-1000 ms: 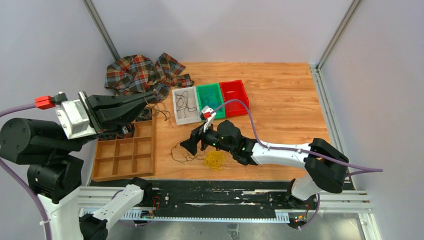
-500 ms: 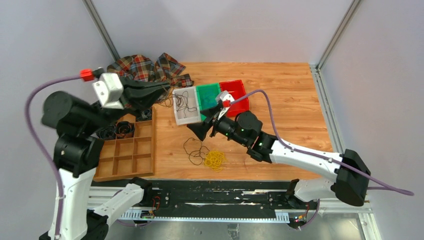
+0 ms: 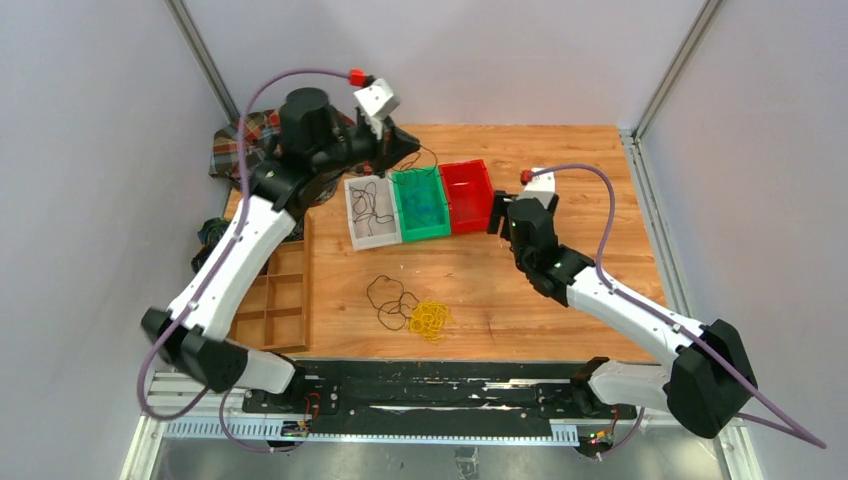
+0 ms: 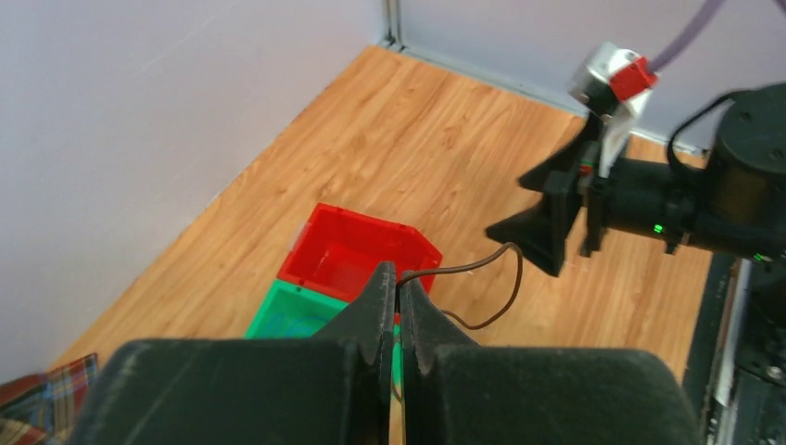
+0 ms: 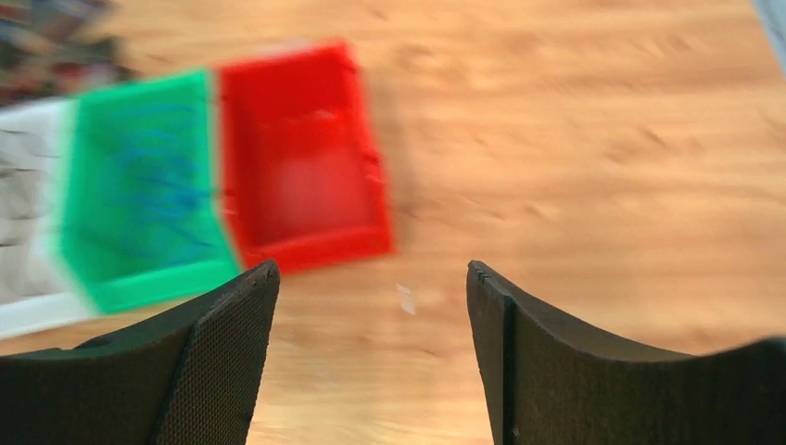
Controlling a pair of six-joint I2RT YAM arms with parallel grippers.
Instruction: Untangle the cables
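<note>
Left wrist — left tool [image 4: 399,280] pinches a thin dark cable [image 4: 463,268].

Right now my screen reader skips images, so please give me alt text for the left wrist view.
The left gripper pinches a thin dark cable that loops out past its fingertips, above a red bin and a green bin on the wooden table. The right gripper hangs open beyond.

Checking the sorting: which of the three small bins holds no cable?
The red bin, at the right end of the row; the white bin holds black strands and the green bin blue strands.
</note>
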